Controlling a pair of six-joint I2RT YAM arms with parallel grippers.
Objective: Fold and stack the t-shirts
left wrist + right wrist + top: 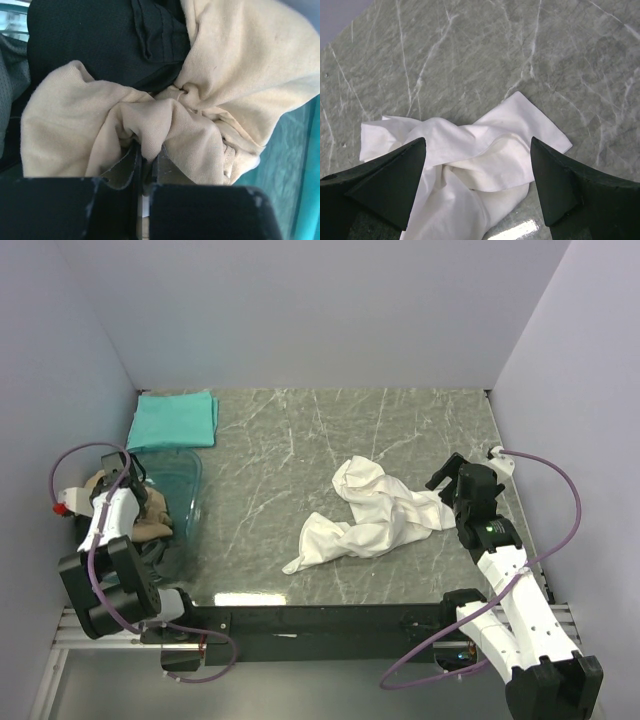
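A grey marble-patterned bench [300, 440] seen from above, with one robot arm at each near corner.

The left arm is folded tightly over its base at the near left corner. Its white forearm reaches towards the back, and the wrist tips down into a heap of cloth. The left gripper [147, 160] has its fingers pressed together, pinching a raised fold of the tan t-shirt [200, 115]. That shirt is bunched up on top of a dark cloth [100, 40], at the near left side of a clear blue-tinted bin [185, 480]. Whether the shirt lies inside the bin cannot be told.

The right arm rises from the near right corner along the bench's right edge. Its wrist is bent inwards to the left. The right gripper [478, 145] is spread wide and holds nothing, poised over the right end of the white t-shirt [370, 515]. That shirt lies crumpled and twisted near the middle of the bench. Whether the fingers touch it cannot be told.

A teal t-shirt [175, 420] lies folded flat in the back left corner, just behind the bin.
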